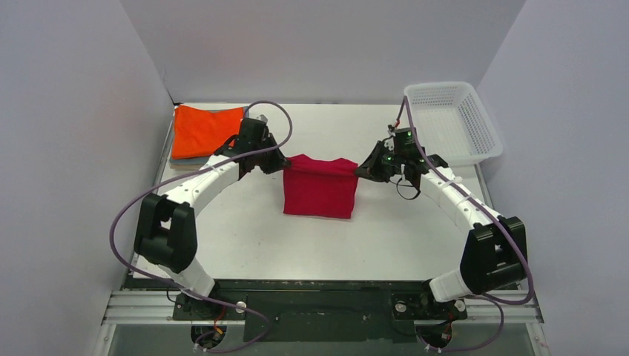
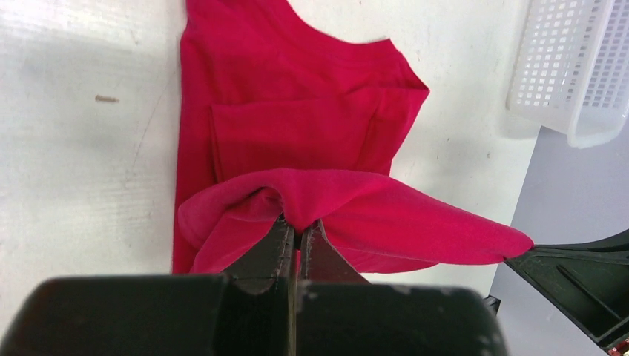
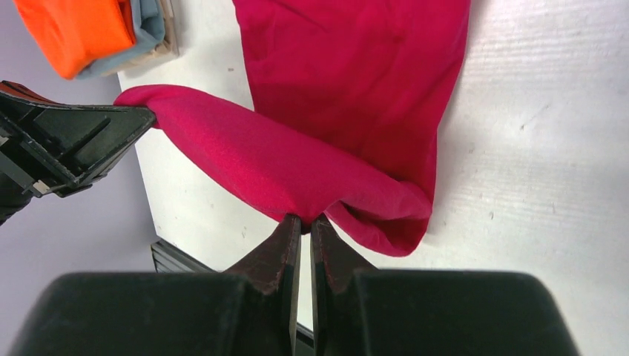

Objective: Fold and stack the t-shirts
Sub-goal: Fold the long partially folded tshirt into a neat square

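Large crimson-red cloth t-shirt [image 1: 320,194] lies centred on white table [image 1: 245,245], far edge raised. Left gripper [image 1: 282,166] and right gripper [image 1: 362,171] are each clamped on one far corner, holding that edge taut, likely so it folds over evenly.

White arm links [image 1: 210,179], black joints [image 1: 165,231], looping purple cables [image 1: 112,231].

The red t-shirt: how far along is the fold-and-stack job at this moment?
Done: an orange tee lies folded on a grey-blue tee, far left. In hand: the left pincer and right pincer each hold the raised edge of the red t-shirt. Left: finish its fold and stack it.
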